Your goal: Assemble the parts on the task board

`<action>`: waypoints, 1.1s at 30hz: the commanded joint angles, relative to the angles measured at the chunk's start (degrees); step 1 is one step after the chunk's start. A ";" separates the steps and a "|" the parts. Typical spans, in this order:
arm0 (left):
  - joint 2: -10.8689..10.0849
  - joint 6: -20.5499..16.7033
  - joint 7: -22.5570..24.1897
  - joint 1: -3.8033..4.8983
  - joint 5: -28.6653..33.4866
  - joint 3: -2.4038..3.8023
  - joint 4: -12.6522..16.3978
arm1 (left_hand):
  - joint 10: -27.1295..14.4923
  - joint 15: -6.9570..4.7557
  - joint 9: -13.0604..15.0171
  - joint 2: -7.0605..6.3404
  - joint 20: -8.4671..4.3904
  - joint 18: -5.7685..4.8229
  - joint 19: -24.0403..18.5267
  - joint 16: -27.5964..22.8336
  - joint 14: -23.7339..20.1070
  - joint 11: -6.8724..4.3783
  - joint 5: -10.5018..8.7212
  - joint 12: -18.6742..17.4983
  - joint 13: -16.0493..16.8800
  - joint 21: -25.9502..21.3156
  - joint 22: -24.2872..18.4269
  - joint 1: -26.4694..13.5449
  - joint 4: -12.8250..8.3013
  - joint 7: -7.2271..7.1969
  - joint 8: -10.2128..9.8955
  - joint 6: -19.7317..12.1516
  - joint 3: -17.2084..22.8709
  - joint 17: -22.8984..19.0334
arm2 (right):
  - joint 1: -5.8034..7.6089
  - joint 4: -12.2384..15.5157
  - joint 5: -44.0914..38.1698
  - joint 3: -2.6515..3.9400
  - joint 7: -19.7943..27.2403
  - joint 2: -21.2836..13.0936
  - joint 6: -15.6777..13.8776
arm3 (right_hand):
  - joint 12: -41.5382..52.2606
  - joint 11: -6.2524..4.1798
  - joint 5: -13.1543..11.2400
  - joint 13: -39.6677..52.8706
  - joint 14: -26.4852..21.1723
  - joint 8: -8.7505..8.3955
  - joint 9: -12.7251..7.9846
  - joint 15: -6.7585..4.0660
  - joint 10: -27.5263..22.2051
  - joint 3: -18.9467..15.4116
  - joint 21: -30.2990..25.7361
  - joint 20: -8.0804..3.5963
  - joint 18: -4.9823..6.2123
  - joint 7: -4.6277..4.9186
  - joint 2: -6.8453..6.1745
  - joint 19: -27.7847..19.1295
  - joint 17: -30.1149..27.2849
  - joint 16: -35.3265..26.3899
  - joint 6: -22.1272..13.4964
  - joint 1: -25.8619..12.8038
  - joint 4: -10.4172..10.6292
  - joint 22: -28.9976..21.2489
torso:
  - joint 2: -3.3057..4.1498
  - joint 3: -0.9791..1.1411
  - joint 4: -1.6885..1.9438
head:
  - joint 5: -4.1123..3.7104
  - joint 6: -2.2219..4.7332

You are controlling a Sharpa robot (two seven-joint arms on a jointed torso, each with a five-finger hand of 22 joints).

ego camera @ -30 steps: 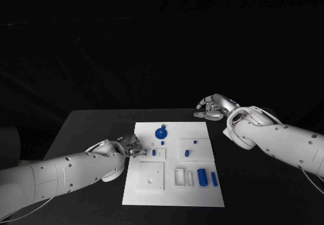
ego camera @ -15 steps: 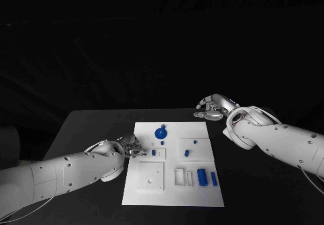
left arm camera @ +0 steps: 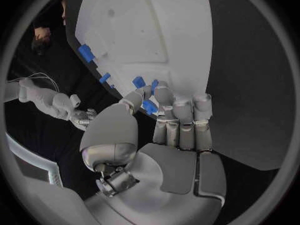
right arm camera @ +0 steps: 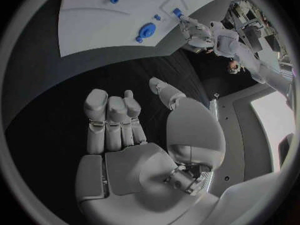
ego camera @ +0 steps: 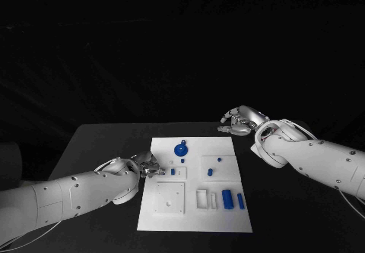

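The white task board (ego camera: 194, 211) lies mid-table. On it are a round blue part (ego camera: 181, 149), small blue parts (ego camera: 210, 172) and two blue cylinders (ego camera: 227, 198) near its right edge. My left hand (ego camera: 146, 167) hovers at the board's left edge, beside a small blue part (ego camera: 173, 171). In the left wrist view, that hand (left arm camera: 175, 135) pinches a small blue part (left arm camera: 149, 106) between thumb and fingers, just over the board (left arm camera: 162, 30). My right hand (ego camera: 242, 121) hangs off the board's far right corner. It holds nothing, and its fingers (right arm camera: 112, 115) stand apart from the thumb.
The board has a square white plate (ego camera: 170, 197) and rectangular recesses (ego camera: 204, 198) near its front. Black table (ego camera: 99, 142) surrounds the board on all sides. My right forearm (ego camera: 319, 161) stretches along the table's right side.
My left hand has stayed in place at the board's left edge. The right arm has not moved.
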 commanded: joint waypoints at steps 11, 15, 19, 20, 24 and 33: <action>0.32 5.43 0.17 -0.12 0.68 -0.08 -0.47 | 1.86 -2.08 0.05 0.16 -6.87 0.68 0.34 0.23 1.63 -1.69 -0.31 0.25 0.10 0.34 0.84 1.40 -7.32 -0.53 0.12 0.90 7.93 0.02 | -0.07 0.00 -0.19 0.03 0.50 0.07 0.54 | 0.30 0.95 0.28 -0.09 0.41 -0.11 0.10 0.10 -2.77 -0.29 -0.32 -0.49 6.77 0.52 0.13 -0.06 0.11 -0.38 0.32 0.31 -0.01 0.16 | 0.00 0.03 0.00 | -0.20 -0.21; 0.43 6.60 -0.52 -0.11 1.02 -0.08 -0.78 | 1.84 -2.07 0.06 0.11 -6.86 0.68 0.32 0.22 1.61 -1.69 -0.31 0.24 0.10 0.33 0.84 1.48 -7.30 -0.52 0.11 0.89 7.94 0.01 | -0.07 0.02 -0.19 0.03 0.50 0.06 0.55 | 0.30 0.95 0.28 -0.09 0.41 -0.12 0.10 0.11 -2.77 -0.29 -0.32 -0.49 6.77 0.52 0.13 -0.06 0.11 -0.39 0.32 0.31 -0.01 0.16 | -0.02 0.05 0.01 | -0.21 -0.21; 0.61 7.08 -0.98 -0.10 1.35 -0.07 -1.18 | 1.84 -2.06 0.06 0.06 -6.85 0.67 0.31 0.22 1.60 -1.68 -0.30 0.23 0.11 0.32 0.83 1.54 -7.28 -0.52 0.11 0.88 7.95 0.02 | -0.07 0.00 -0.19 0.03 0.50 0.06 0.54 | 0.31 0.95 0.28 -0.10 0.41 -0.12 0.10 0.11 -2.78 -0.29 -0.33 -0.49 6.77 0.52 0.13 -0.06 0.11 -0.39 0.31 0.32 -0.01 0.17 | -0.02 0.05 0.01 | -0.27 -0.25; 0.66 7.18 -1.04 -0.09 1.48 -0.07 -1.29 | 1.84 -2.06 0.06 0.06 -6.85 0.67 0.30 0.22 1.60 -1.68 -0.30 0.23 0.11 0.32 0.83 1.55 -7.28 -0.52 0.11 0.88 7.95 0.02 | -0.07 -0.01 -0.19 0.03 0.50 0.09 0.55 | 0.31 0.95 0.28 -0.10 0.41 -0.12 0.10 0.11 -2.78 -0.30 -0.33 -0.49 6.77 0.52 0.14 -0.06 0.11 -0.40 0.31 0.32 -0.01 0.17 | -0.01 0.03 0.01 | -0.29 -0.21; 0.86 7.20 -1.12 -0.07 1.71 -0.06 -1.64 | 1.83 -2.06 0.07 0.07 -6.84 0.66 0.30 0.22 1.60 -1.68 -0.30 0.23 0.11 0.32 0.83 1.58 -7.26 -0.52 0.11 0.88 7.95 0.02 | -0.07 -0.02 -0.19 0.03 0.49 0.11 0.58 | 0.31 0.95 0.29 -0.11 0.41 -0.12 0.10 0.11 -2.78 -0.30 -0.33 -0.49 6.77 0.52 0.14 -0.06 0.12 -0.40 0.31 0.33 -0.01 0.17 | -0.01 0.05 -0.04 | -0.32 -0.26; 1.50 7.18 -1.25 0.02 1.85 -0.04 -1.95 | 1.82 -2.05 0.08 0.09 -6.82 0.65 0.28 0.22 1.59 -1.68 -0.32 0.23 0.12 0.32 0.83 1.63 -7.19 -0.51 0.10 0.86 7.94 0.02 | -0.07 -0.04 -0.20 0.03 0.47 0.11 0.60 | 0.32 0.96 0.28 -0.12 0.41 -0.13 0.11 0.11 -2.78 -0.30 -0.34 -0.49 6.77 0.52 0.14 -0.06 0.13 -0.41 0.31 0.35 -0.01 0.17 | -0.01 0.04 -0.04 | -0.40 -0.26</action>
